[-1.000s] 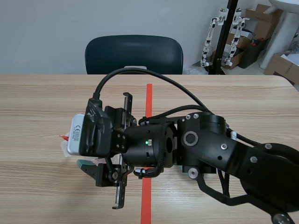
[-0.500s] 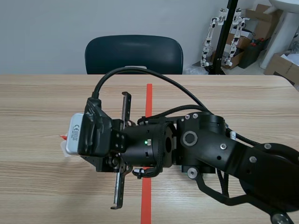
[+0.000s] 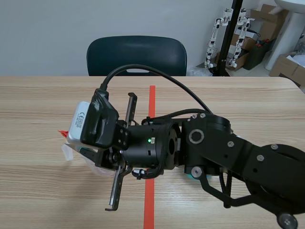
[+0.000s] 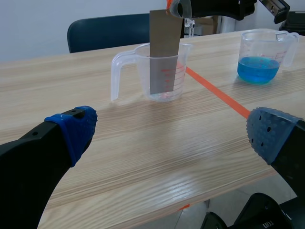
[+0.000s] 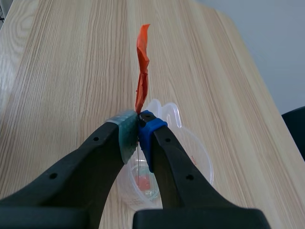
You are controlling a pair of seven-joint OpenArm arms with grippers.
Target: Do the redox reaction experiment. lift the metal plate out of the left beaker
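Observation:
A clear left beaker (image 4: 162,78) stands on the table with a grey-brown metal plate (image 4: 164,50) upright in it. The plate's lower end is still inside the beaker. My right gripper (image 4: 177,7) holds the plate's top edge. In the right wrist view my right gripper (image 5: 139,123) is shut on that edge, where an orange tape tag (image 5: 142,62) sticks out, and the beaker (image 5: 190,157) lies under the fingers. In the scene view the right arm covers most of the beaker (image 3: 68,151). My left gripper (image 4: 174,131) is open, low and well short of the beaker.
A second beaker (image 4: 259,55) with blue liquid stands beyond the orange tape line (image 4: 219,93), to the right of the plate. A dark chair (image 3: 137,55) stands at the table's far edge. Bare wood lies between my left gripper and the left beaker.
The right wrist has turned and tilted over the left beaker and its camera has risen slightly. The spread finger visible a second ago has closed in.

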